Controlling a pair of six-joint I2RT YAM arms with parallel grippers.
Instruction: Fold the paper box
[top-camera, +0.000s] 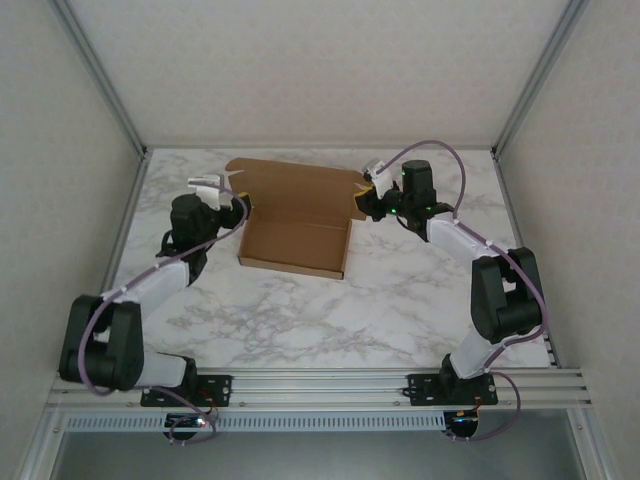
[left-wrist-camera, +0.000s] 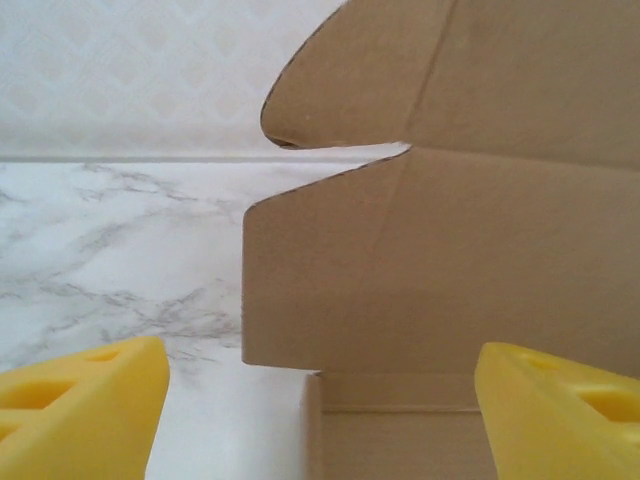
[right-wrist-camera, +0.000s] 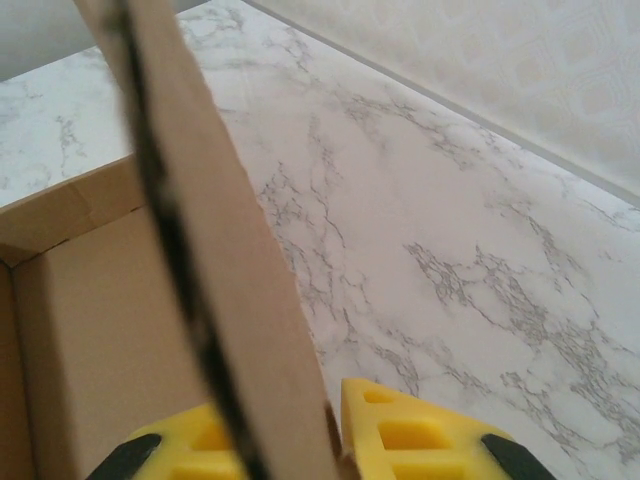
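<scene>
The paper box (top-camera: 296, 240) lies mid-table as a brown cardboard tray, its lid panel (top-camera: 300, 180) raised at the back. At the tray's left rear corner my left gripper (top-camera: 243, 206) stands open. Its yellow fingers (left-wrist-camera: 80, 400) are spread wide to either side of the corner and the side flap (left-wrist-camera: 400, 260), touching neither. At the lid's right end, my right gripper (top-camera: 366, 200) is partly open around the edge flap (right-wrist-camera: 230, 260). The cardboard runs up between the two yellow pads (right-wrist-camera: 400, 430). The tray's inside (right-wrist-camera: 90, 330) lies to the left of that flap.
The marble table (top-camera: 400, 300) stretches in front of and to the right of the box. Metal frame posts (top-camera: 120, 120) and pale walls close in the back and sides. An aluminium rail (top-camera: 330, 385) carries the arm bases at the near edge.
</scene>
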